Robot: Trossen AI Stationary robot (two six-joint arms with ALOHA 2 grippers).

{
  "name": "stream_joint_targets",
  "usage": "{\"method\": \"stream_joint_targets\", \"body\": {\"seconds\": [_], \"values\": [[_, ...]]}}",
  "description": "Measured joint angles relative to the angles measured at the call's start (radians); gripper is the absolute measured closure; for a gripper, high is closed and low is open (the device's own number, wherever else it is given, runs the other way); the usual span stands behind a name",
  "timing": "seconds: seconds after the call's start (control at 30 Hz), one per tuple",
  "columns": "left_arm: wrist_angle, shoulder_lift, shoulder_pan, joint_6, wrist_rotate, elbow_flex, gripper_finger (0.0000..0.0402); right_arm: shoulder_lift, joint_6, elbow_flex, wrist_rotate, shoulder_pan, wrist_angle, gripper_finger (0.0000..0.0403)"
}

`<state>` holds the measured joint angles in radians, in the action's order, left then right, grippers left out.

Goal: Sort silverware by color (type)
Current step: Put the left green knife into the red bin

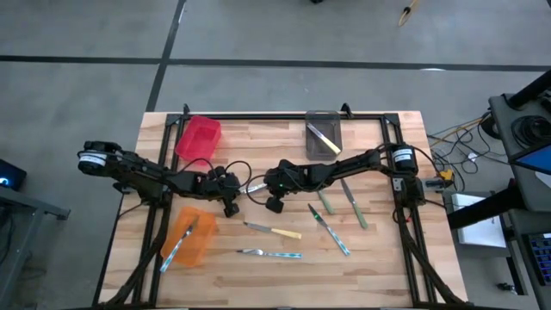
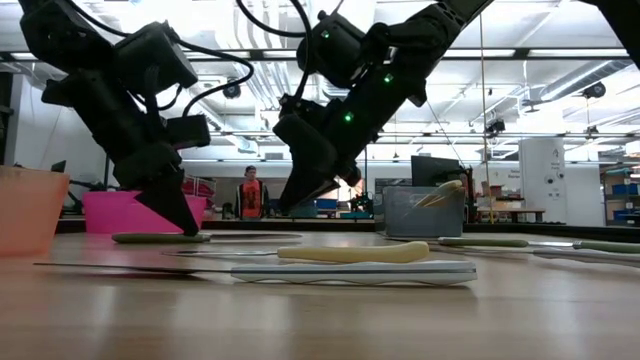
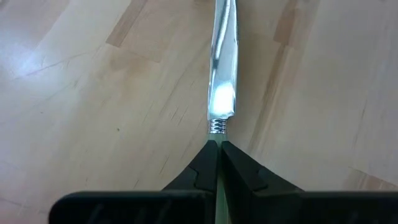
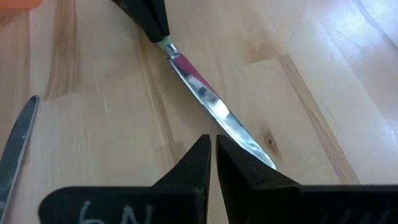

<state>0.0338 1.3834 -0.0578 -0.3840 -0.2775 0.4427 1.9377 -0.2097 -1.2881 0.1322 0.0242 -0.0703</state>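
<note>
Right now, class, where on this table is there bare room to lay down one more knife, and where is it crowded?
Bare wood lies between the red bin and the grey bin, and along the near edge below the blue-handled knife. The middle is crowded: the left gripper is shut on a knife, the right gripper is shut beside it, and loose knives lie to the right.

Wooden table (image 1: 379, 258) with scattered knives (image 1: 274, 231), three bins (image 1: 199, 138).

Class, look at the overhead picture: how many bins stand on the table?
3. The red bin is at the table's top left in the high view, the grey bin is at top centre-right, and the orange bin is at lower left. None looks hidden.
</note>
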Motion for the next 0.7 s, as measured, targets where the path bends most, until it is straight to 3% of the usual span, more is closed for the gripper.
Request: {"method": "stream_joint_targets", "body": {"seconds": [0.33, 0.7], "values": [[-0.003, 0.000, 0.000, -0.007, 0.000, 0.001, 0.0398, 0.001, 0.001, 0.001, 0.000, 0.000, 0.001, 0.0385], [0.000, 0.001, 0.000, -0.010, -0.002, 0.001, 0.0355, 0.002, 0.001, 0.001, 0.000, 0.000, 0.001, 0.0385]]}}
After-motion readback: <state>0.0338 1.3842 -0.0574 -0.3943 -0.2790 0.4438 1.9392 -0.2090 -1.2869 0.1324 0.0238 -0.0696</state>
